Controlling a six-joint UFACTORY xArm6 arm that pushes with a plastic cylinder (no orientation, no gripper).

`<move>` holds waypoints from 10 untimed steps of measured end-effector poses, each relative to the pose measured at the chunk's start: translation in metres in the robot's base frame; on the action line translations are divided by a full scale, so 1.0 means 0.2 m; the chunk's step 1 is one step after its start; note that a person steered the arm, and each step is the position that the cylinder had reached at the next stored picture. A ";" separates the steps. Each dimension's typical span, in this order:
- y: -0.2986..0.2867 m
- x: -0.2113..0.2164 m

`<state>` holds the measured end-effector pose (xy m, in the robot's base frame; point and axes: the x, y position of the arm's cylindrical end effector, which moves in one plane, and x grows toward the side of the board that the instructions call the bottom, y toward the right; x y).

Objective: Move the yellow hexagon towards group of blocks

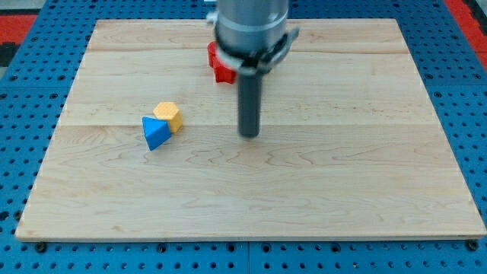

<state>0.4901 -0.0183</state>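
Observation:
A yellow hexagon block (169,116) lies on the wooden board at the view's left of centre. A blue triangular block (155,133) touches it on its lower left side. A red block (221,65) lies near the view's top, partly hidden behind the arm's grey body, so its shape cannot be made out. My tip (249,135) stands on the board to the right of the yellow hexagon, about a hundred pixels from it, and below the red block. It touches no block.
The wooden board (342,190) lies on a blue perforated base (23,91) that shows on all sides. The arm's grey body (251,27) hangs over the board's top middle.

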 end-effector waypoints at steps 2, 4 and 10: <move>-0.80 -0.10; -0.33 -0.15; -1.05 -0.61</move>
<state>0.3679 -0.2284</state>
